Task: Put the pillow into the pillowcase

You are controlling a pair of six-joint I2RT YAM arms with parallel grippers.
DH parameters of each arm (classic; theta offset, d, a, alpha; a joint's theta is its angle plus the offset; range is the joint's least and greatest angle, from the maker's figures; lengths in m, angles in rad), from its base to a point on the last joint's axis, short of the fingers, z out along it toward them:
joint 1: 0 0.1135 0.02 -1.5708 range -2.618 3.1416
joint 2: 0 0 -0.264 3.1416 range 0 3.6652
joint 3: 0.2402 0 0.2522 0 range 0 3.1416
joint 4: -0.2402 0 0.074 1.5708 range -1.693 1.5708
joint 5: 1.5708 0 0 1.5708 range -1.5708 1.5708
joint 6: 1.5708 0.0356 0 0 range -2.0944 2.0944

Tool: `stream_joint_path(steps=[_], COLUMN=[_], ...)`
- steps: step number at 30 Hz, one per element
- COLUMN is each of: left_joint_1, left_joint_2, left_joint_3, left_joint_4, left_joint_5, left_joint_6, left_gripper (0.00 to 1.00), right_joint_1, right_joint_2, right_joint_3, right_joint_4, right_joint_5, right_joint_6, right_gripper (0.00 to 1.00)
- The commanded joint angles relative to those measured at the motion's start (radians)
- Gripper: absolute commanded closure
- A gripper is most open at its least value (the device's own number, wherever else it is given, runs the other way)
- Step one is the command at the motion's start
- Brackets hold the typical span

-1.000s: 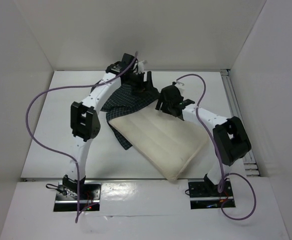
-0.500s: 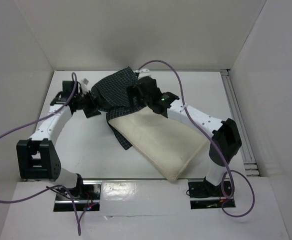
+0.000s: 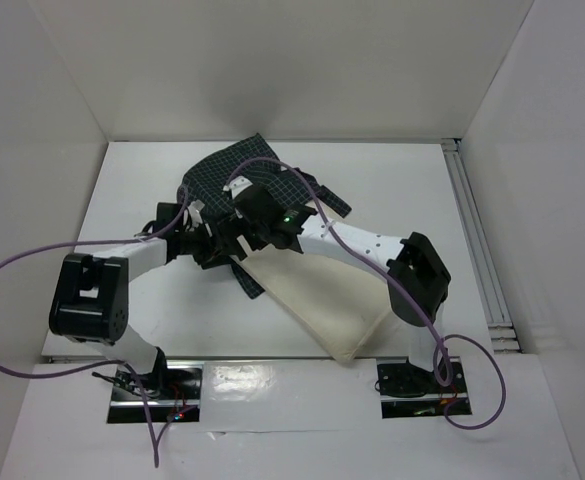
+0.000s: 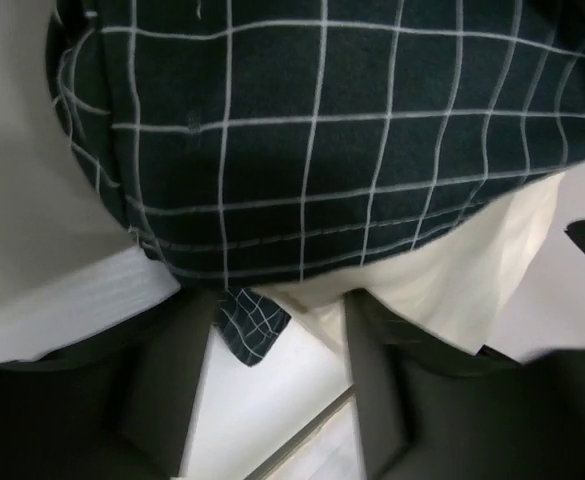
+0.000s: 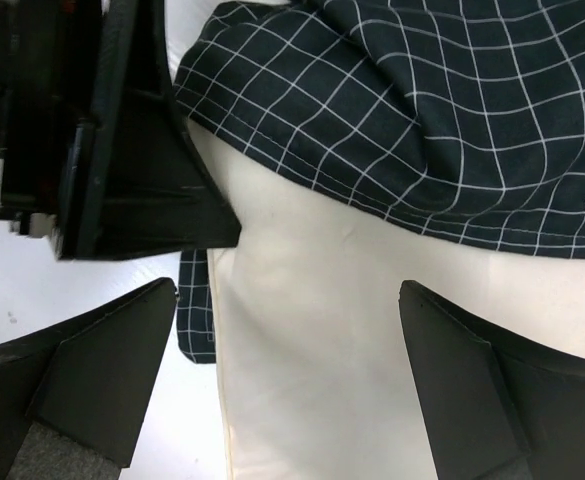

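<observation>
"Where's the pillow (image 3: 332,295)?"
"Centre frame, its near corner at the table's (image 3: 452,200) front edge, with bare tabletop either side."
"And the arms?"
"Both are bent inward, meeting at its far-left corner. The left gripper (image 4: 272,340) has its fingers apart, and the right gripper (image 5: 287,300) is spread wide over cream fabric. The pillowcase (image 3: 262,170) covers the far end."

The pillow (image 3: 324,300) before me is plump and cream-white with faint quilted seams. It lies flat and diagonal on the worktop (image 3: 412,190), its bare corner pointing toward five o'clock. The navy, white-gridded pillowcase (image 3: 234,168) sits rumpled over its eleven o'clock end, and a checked flap pokes out beneath the pillow's nine o'clock edge.
</observation>
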State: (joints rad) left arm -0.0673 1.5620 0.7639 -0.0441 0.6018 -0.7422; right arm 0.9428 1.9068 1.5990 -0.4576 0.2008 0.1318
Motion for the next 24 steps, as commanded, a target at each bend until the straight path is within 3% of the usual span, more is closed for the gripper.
stream_joint_path(steps=[1, 7, 11, 15, 19, 21, 24], left_joint_1=[-0.012, -0.022, -0.031, -0.031, -0.031, -0.031, -0.031], left_joint_2=[0.046, 0.006, -0.081, -0.128, -0.074, -0.047, -0.037], left_joint_3=[-0.006, -0.067, -0.112, -0.153, -0.157, -0.156, -0.187], left_joint_4=[0.112, 0.110, 0.066, 0.055, 0.105, 0.118, 0.156], left_joint_5=[0.006, -0.054, -0.123, -0.152, -0.152, -0.134, -0.122], left_joint_6=[-0.005, -0.005, -0.005, -0.026, -0.036, -0.036, -0.071], left_gripper=[0.39, 0.42, 0.27, 0.25, 0.33, 0.47, 0.58], right_joint_1=[0.016, 0.016, 0.007, -0.002, -0.002, -0.002, -0.002], right_joint_2=[-0.003, -0.012, -0.012, -0.012, -0.012, -0.012, -0.012], right_joint_3=[0.039, 0.030, 0.021, 0.021, 0.021, 0.021, 0.030], right_joint_4=[-0.024, -0.046, -0.055, -0.064, -0.064, -0.064, -0.073], right_joint_5=[-0.030, -0.040, -0.029, -0.040, -0.061, -0.061, -0.049], right_joint_6=[-0.011, -0.011, -0.002, 0.008, 0.008, 0.008, 0.008], right_gripper=[0.00, 0.00, 0.00, 0.00, 0.00, 0.00, 0.00])
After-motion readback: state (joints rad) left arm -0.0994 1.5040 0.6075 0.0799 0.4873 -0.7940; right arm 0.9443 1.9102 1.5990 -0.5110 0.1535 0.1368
